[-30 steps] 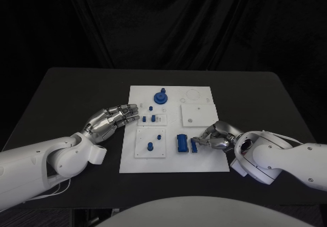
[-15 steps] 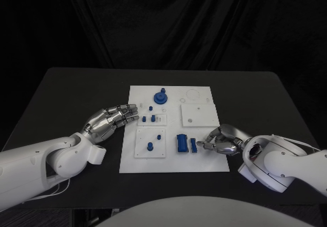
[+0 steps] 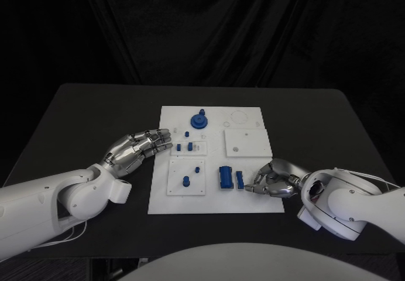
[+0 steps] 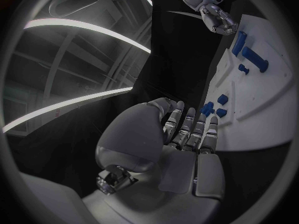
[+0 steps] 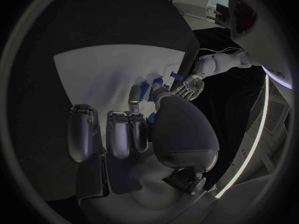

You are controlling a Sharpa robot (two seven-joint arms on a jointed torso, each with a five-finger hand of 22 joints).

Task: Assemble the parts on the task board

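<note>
On the task board (image 3: 215, 202) a round part (image 3: 198, 120) stands seated; two long parts (image 3: 226, 177) lie loose beside the right hand (image 3: 271, 179), grip unclear; left hand (image 3: 135, 150) empty, fingers apart.

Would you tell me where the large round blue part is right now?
In the head view, the round blue part stands near the far edge of the task board, left of centre, beyond the left hand.

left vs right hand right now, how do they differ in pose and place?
The left hand lies at the task board's left edge with its fingers stretched out flat and together; the right hand is at the board's right side, fingers curled in. The left hand touches no part; the right hand's fingertips sit right by the slim blue part, contact unclear. Both are silver, on white arms.
</note>
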